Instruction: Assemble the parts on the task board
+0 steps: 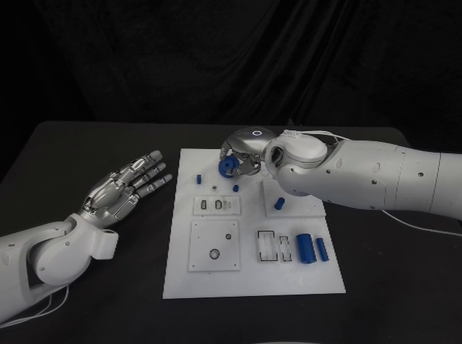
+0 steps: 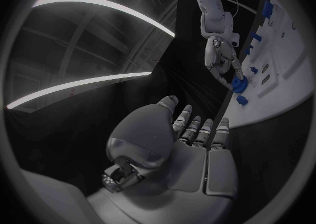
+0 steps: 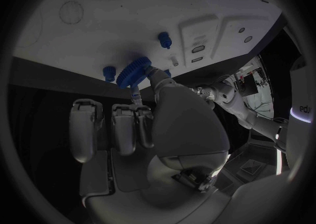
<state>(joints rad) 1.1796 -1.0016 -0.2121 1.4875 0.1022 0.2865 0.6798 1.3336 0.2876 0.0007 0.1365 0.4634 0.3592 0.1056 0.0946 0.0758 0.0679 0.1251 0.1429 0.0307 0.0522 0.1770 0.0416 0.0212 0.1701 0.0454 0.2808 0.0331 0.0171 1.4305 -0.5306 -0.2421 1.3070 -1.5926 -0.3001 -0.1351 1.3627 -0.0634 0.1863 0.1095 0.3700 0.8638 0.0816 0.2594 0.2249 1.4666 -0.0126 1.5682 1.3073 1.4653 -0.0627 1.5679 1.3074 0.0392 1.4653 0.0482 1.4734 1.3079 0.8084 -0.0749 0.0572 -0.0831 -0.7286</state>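
The white task board [image 1: 252,283] lies in the middle of the black table. My right hand [image 1: 242,158] hovers over the board's far edge and pinches a blue gear [image 1: 227,168], also seen in the right wrist view as a blue gear [image 3: 134,69] at the fingertips, and in the left wrist view as a blue gear [image 2: 238,82]. Small blue pegs [image 1: 199,179] stand near the far left of the board. Two blue cylinders [image 1: 305,249] lie at the board's right side, and another blue piece [image 1: 280,203] sits on the raised right plate. My left hand [image 1: 123,188] hovers open left of the board.
Recessed plates with slots [image 1: 219,205] and holes [image 1: 214,245] sit on the board's left half, and rectangular slots [image 1: 266,245] near its middle. Black table [image 1: 86,150] surrounds the board. My right arm [image 1: 386,175] spans above the board's right side.
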